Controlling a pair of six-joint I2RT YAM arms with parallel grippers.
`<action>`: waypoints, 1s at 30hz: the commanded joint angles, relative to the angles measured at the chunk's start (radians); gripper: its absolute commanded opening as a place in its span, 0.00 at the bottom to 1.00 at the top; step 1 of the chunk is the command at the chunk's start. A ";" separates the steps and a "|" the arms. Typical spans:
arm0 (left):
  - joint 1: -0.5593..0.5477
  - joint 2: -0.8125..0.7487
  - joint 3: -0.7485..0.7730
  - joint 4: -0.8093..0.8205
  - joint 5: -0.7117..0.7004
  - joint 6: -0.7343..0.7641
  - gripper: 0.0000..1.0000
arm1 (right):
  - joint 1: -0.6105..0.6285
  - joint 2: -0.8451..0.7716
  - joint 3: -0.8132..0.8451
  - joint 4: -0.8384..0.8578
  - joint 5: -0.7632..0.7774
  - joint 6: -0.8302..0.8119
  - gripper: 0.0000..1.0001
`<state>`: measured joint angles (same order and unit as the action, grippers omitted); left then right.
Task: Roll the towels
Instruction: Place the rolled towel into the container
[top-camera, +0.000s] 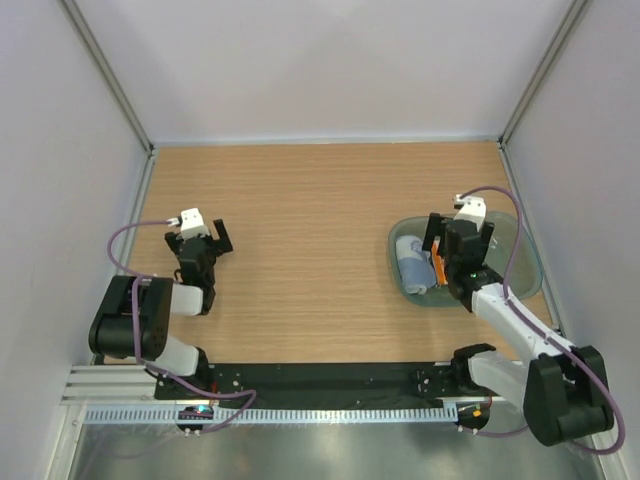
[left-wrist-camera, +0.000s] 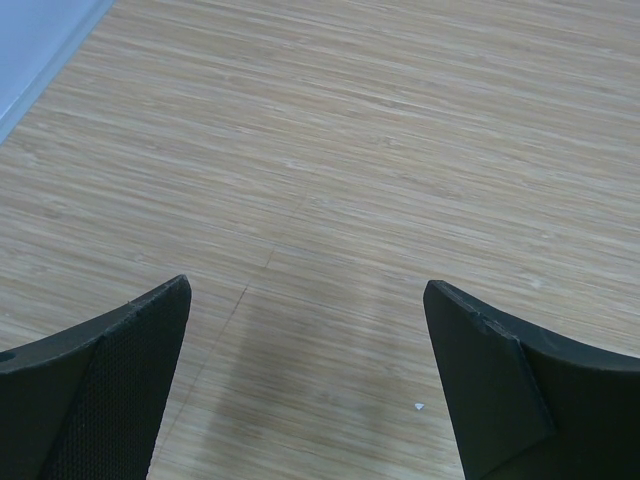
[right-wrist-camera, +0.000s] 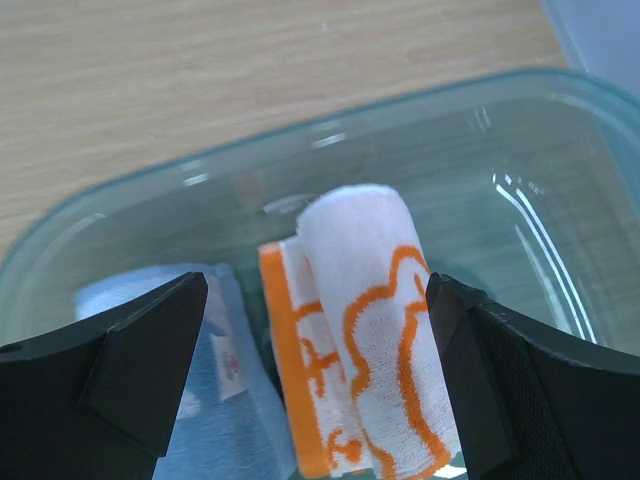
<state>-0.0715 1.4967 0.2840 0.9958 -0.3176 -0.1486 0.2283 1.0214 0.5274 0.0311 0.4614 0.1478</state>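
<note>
Left gripper spread wide over counter, right gripper spread wide above rolled orange-patterned towel, just beside grey-blue towel, both inside teal tray.

A: What does the left wrist camera catch?

B: The left gripper over a pale wood-grain tabletop — its two dark fingers rising from the bottom corners, spread wide apart.

A: And between them?

B: Wood grain, a faint shadow and a thin dark seam running up the boards. A tiny white speck lies just beside the right-hand finger. A pale blue wall cuts across the top-left corner.
</note>
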 joint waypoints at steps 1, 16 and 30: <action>0.007 -0.007 -0.002 0.070 -0.005 0.014 1.00 | -0.053 0.104 -0.110 0.379 -0.049 -0.014 1.00; 0.006 -0.007 -0.002 0.070 -0.005 0.014 1.00 | -0.187 0.525 -0.239 1.044 -0.277 -0.065 1.00; 0.006 -0.006 0.000 0.070 -0.005 0.015 1.00 | -0.187 0.510 -0.236 1.014 -0.280 -0.067 1.00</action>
<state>-0.0715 1.4967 0.2836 0.9977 -0.3168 -0.1486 0.0418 1.5322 0.2913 0.9600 0.1871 0.0814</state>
